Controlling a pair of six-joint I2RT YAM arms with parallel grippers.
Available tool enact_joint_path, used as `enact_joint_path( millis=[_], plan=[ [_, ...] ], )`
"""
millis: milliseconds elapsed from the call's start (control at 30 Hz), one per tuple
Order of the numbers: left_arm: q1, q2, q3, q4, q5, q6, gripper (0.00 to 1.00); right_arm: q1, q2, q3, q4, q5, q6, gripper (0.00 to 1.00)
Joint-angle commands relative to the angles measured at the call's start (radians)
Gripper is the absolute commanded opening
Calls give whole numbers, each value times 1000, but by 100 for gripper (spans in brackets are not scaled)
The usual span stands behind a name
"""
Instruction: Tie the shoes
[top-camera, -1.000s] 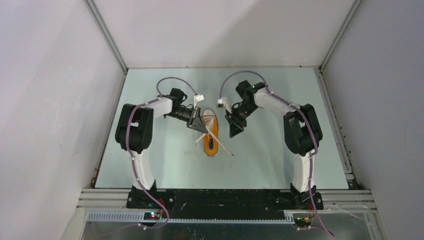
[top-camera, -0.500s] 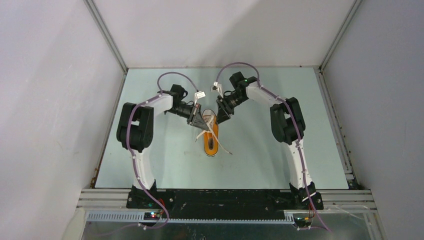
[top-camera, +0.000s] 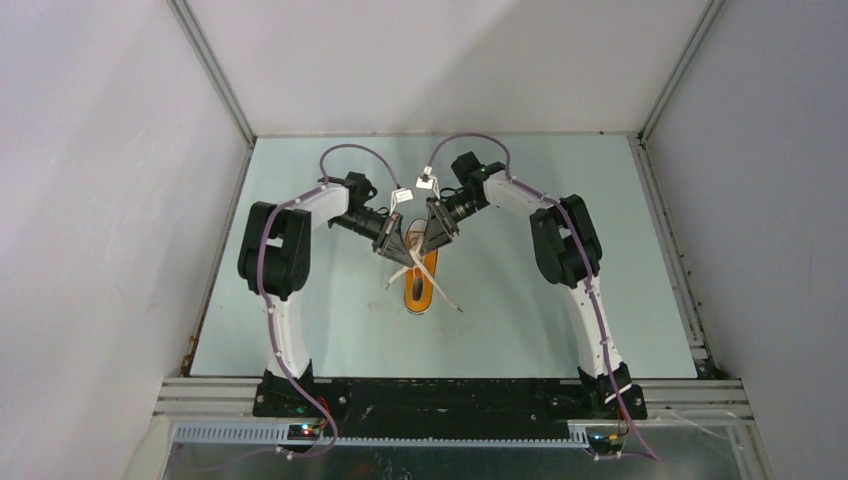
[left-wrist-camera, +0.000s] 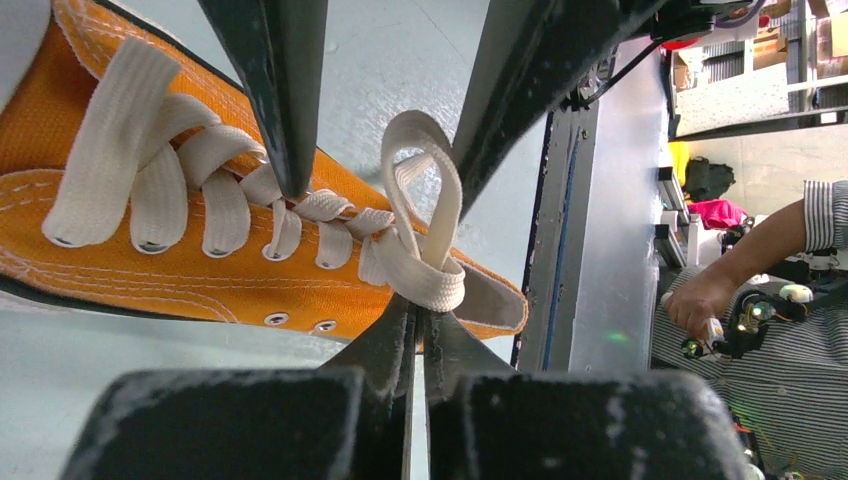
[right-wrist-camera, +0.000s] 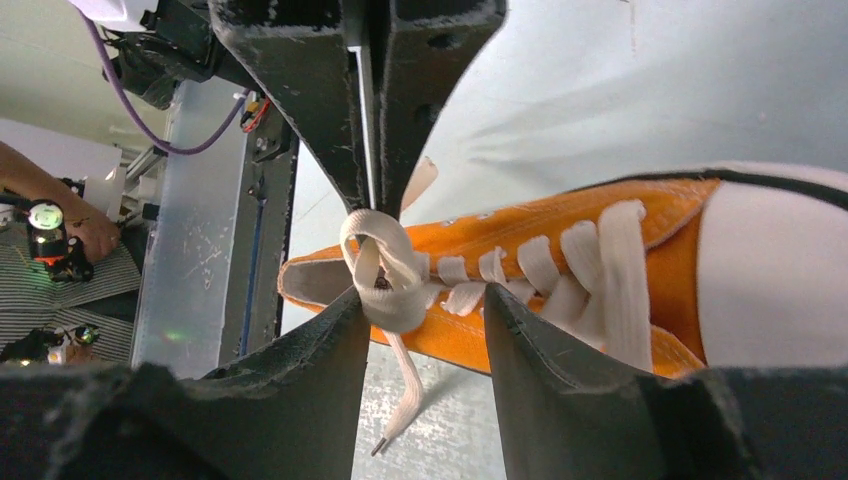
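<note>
Subject: one orange sneaker (top-camera: 421, 283) with a white toe cap. It lies on the pale desk (top-camera: 330, 320) midway between the two arms. Its toe points to the far side and its heel opening faces the arm bases.

Laces (top-camera: 447, 296): white and flat, threaded through the eyelets. Loose ends trail off both sides of the shoe onto the desk. Above the top eyelets, a single lace loop (left-wrist-camera: 425, 215) stands upright.

Left claw (left-wrist-camera: 418, 315): fingers pressed together, clamped on the lace at the base of the loop, as seen in the left wrist view. The right wrist view confirms this, with the two dark fingers meeting at the loop's edge with no gap.

Right claw (right-wrist-camera: 422, 290): fingers apart and holding nothing. They straddle the laced upper. One fingertip (right-wrist-camera: 345, 305) touches the side of the loop, and the other rests against the crossed laces nearer the toe.

Position: in the overhead view both claws converge over the far half of the sneaker, tips almost meeting, with the left claw on the left side and the right claw on the right.
</note>
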Motion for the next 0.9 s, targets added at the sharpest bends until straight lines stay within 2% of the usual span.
enact_joint_path(
  millis=[0,267,433,700,767,867],
  plan=[
    [-4,-14,16,-32,25,52,4,21,-3,-17,54,-61,17,48],
    [-3,-25,-8,8,38,31,4,26,-23,-110,255,-121,167,49],
    [2,-38,-47,94,34,-47,4,27,-51,-225,509,-158,370,50],
    [3,-47,-37,125,23,-103,4,21,-87,-401,1070,-159,786,50],
    [2,-53,-36,120,20,-102,4,23,-86,-418,1166,-158,855,49],
    [3,-63,-38,110,9,-98,4,26,-79,-423,1251,-157,911,40]
  ],
)
